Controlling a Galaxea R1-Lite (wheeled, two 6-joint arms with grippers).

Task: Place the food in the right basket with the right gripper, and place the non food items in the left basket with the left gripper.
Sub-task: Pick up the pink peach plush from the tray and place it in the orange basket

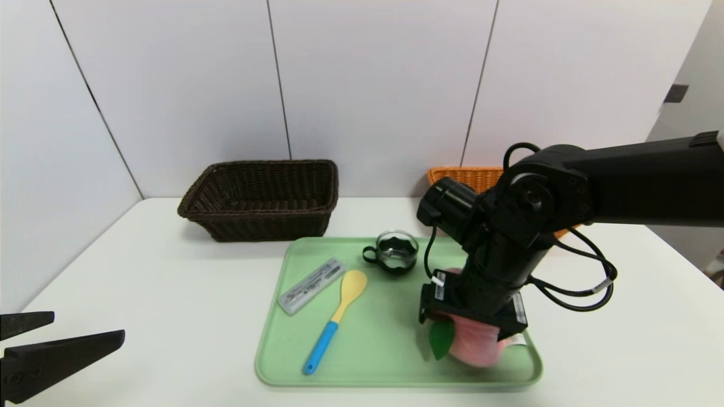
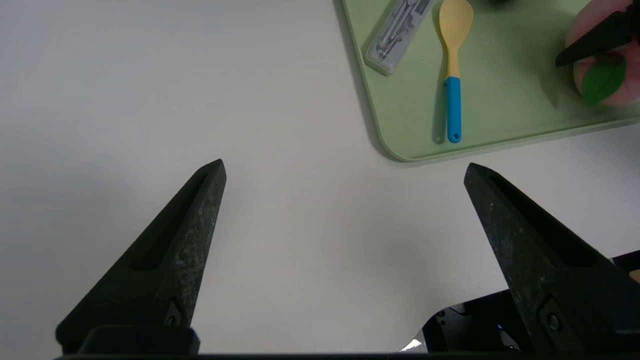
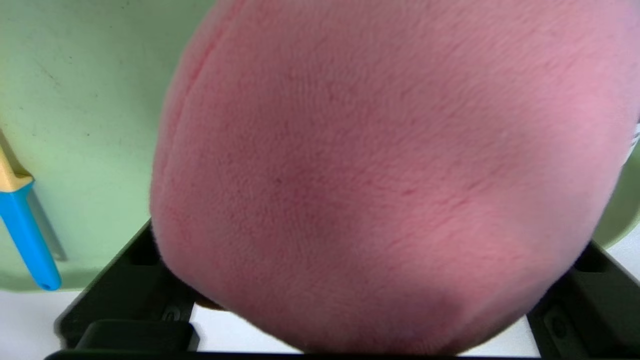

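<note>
Right gripper, head view: right gripper (image 1: 474, 332) points almost straight down onto a pink plush peach (image 1: 478, 346) at the near right corner of the green tray (image 1: 396, 370); its own wrist and arm hide the fingertips, so the spread cannot be read here.
Head view, surroundings: dark brown wicker basket (image 1: 261, 199) sits at the back left of the white table (image 1: 141, 271); the orange basket (image 1: 469, 176) at the back right is mostly hidden behind the arm. On the tray lie a clear plastic case (image 1: 311, 285), a yellow spoon with a blue handle (image 1: 335, 321) and a small glass cup (image 1: 397, 252).
Left gripper, head view: left gripper (image 1: 73, 330) is cut off at the near left edge.
Left wrist view: left gripper (image 2: 345, 167) hangs over bare table with fingers (image 2: 170, 250) spread wide, nothing between them; tray corner, spoon (image 2: 454, 75) and case (image 2: 397, 35) lie beyond, the peach (image 2: 602, 75) cropped at the edge.
Right wrist view: peach (image 3: 380, 175) fills the frame between the two dark fingers (image 3: 135, 295), which flank it on either side; whether they press the plush cannot be told.
</note>
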